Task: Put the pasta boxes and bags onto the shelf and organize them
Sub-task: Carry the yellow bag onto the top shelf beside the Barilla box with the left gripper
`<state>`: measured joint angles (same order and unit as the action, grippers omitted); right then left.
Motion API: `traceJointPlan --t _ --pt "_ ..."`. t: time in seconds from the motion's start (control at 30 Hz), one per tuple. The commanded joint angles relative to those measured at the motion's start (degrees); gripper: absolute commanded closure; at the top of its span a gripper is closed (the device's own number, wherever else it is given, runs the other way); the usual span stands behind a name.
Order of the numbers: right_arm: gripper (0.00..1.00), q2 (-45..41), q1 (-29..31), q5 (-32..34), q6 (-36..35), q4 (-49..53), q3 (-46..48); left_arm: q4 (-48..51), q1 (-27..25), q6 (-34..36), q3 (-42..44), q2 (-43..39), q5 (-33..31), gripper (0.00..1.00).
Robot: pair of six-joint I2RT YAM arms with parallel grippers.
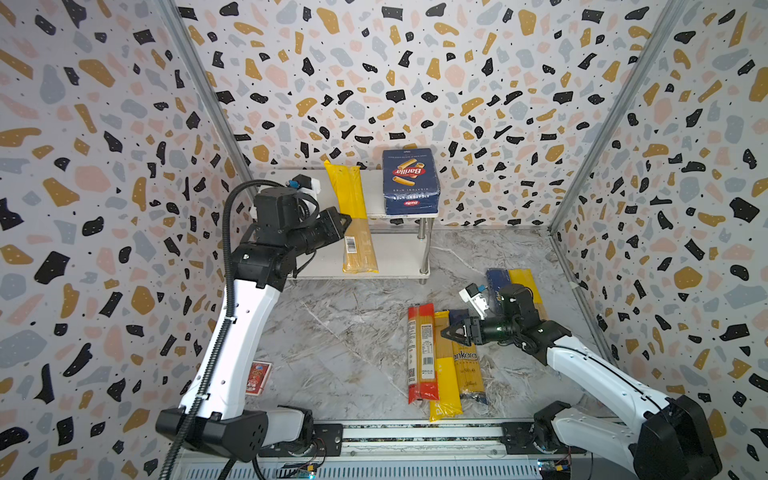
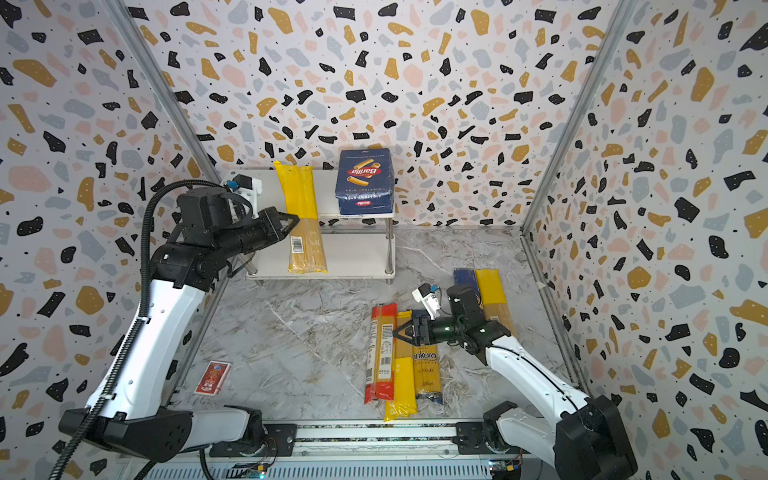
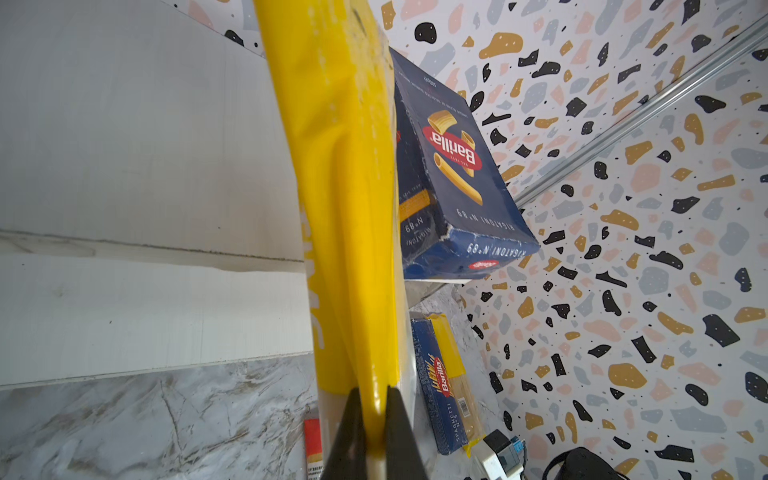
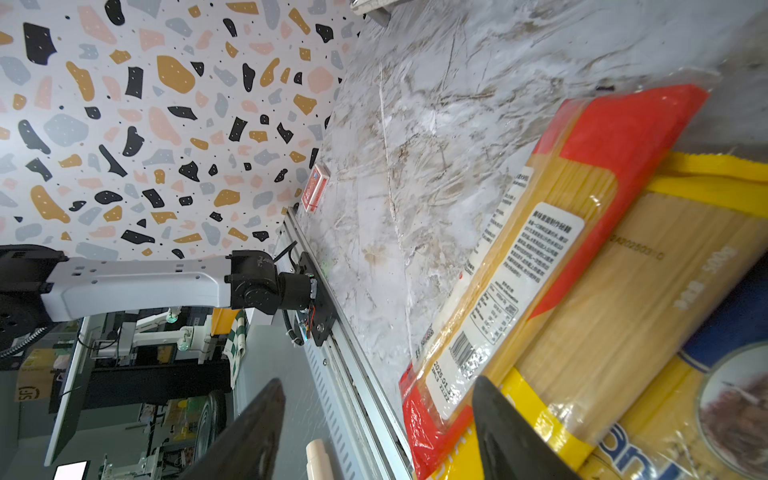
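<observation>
Nearest on the bench (image 1: 332, 332), a red-ended bag (image 1: 422, 353), a yellow-ended bag (image 1: 445, 374) and an "ankara" bag (image 1: 467, 365) lie side by side, front to back, under the spread right pincer (image 1: 446, 332). Farther off lies a "Barilla SPAGHETTI" box (image 3: 440, 382). The left pincer (image 1: 348, 222) pinches a yellow bag (image 1: 353, 199) held up at the shelf (image 1: 399, 253), beside the "RIGATONI N°89" box (image 1: 410, 178) on the top board.

Looking past two dark fingers (image 4: 249, 436), spread apart, onto a red-ended bag (image 4: 540, 257) lying on the marble desk (image 4: 415, 124), touching a yellow-ended bag (image 4: 631, 299) beside a blue-and-yellow bag (image 4: 706, 395), small red box (image 4: 315, 187) near the wall (image 4: 124, 124).
</observation>
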<state>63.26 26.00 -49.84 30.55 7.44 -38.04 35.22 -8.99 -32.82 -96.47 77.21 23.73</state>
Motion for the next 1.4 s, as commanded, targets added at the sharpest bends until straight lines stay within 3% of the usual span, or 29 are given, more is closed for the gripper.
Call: traceJointPlan --t 0.0,0.43,0.87,1.37 --pt "0.28 0.48 -0.83 -1.55 -1.72 1.48 -2.90 -15.06 2.45 -2.22 -4.35 1.14 6.22 1.00" --pt "0.29 2.28 -4.29 -2.82 -1.71 0.36 -1.70 -24.95 5.11 -11.46 -18.02 16.11 14.46 1.00" --pt "0.28 1.78 -7.36 -5.71 2.03 -5.38 1.98 -26.38 7.67 -15.38 -29.05 30.25 19.23 1.00" --pt "0.28 3.80 -8.37 -5.08 1.00 -5.76 2.71 -26.16 7.68 -14.38 -21.28 27.56 23.65 1.00"
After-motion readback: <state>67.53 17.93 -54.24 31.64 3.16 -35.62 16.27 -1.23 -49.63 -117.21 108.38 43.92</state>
